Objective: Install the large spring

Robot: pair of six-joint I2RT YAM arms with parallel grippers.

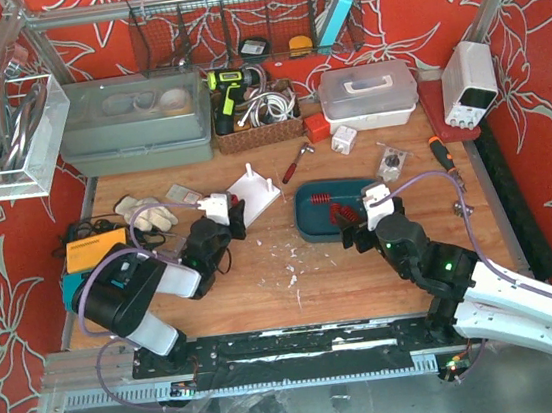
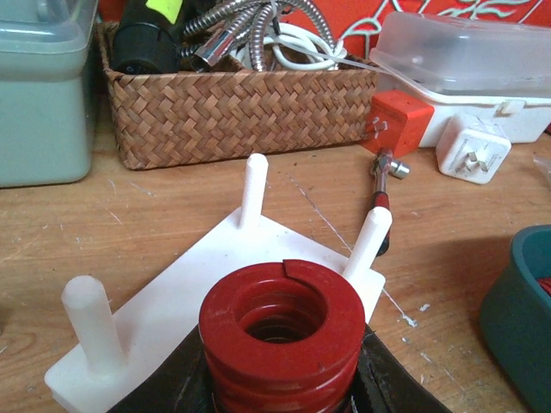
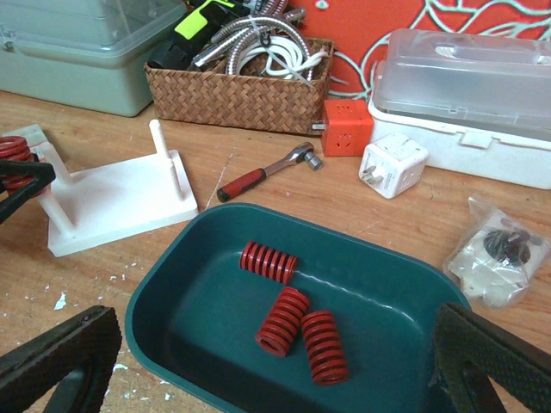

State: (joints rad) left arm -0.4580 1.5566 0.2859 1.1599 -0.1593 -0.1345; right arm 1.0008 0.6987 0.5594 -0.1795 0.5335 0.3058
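Note:
My left gripper (image 2: 282, 383) is shut on a large red spring (image 2: 282, 327), held upright with its open end toward the camera. It hangs over the near edge of a white base plate (image 2: 172, 292) with four thin white pegs (image 2: 252, 189) standing on it. I cannot tell whether a peg lies under the spring. From above, the left gripper (image 1: 229, 217) sits just left of the plate (image 1: 254, 191). My right gripper (image 3: 275, 379) stands wide open above a green tray (image 3: 172, 292) holding three smaller red springs (image 3: 268, 261); the top view shows this gripper (image 1: 359, 226) at the tray's near right edge (image 1: 309, 228).
A red-handled ratchet (image 3: 258, 176) lies between plate and tray. Behind are a wicker basket (image 3: 237, 95), an orange cube (image 3: 347, 127), a white plug adapter (image 3: 392, 163) and a clear lidded box (image 3: 469, 95). A bag of small parts (image 3: 499, 258) lies right of the tray.

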